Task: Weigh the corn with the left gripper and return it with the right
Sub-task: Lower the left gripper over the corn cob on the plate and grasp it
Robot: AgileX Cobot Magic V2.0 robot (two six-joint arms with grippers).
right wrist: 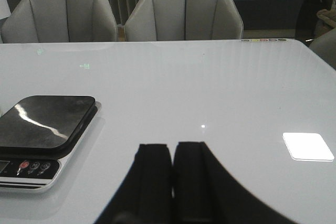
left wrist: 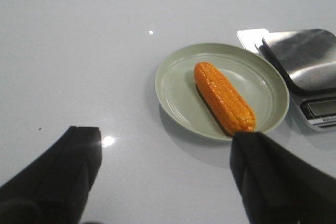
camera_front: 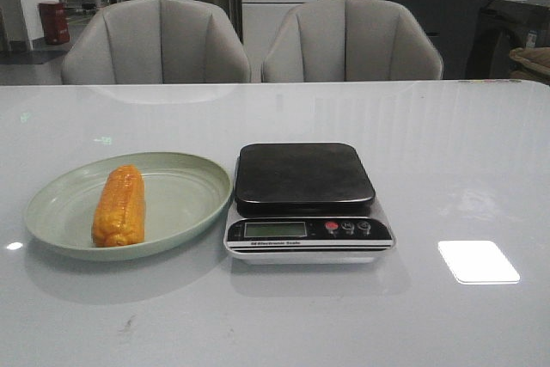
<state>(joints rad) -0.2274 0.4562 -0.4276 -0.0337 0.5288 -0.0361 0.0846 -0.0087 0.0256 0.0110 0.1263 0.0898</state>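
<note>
The orange-yellow corn (camera_front: 120, 205) lies on a pale green plate (camera_front: 185, 204) left of the kitchen scale (camera_front: 305, 180). In the left wrist view the corn (left wrist: 223, 97) lies in the plate (left wrist: 176, 85). My left gripper (left wrist: 165, 145) is open and empty above the table, short of the plate; one finger (left wrist: 275, 174) hides the corn's near tip. My right gripper (right wrist: 172, 153) is shut and empty over bare table, to the right of the scale (right wrist: 44, 121). Neither gripper shows in the front view.
The scale has a dark steel platform, a display and three buttons on its front. Two grey chairs (camera_front: 155, 40) (camera_front: 351, 40) stand behind the table's far edge. A bright light reflection (camera_front: 478, 261) lies on the table right of the scale.
</note>
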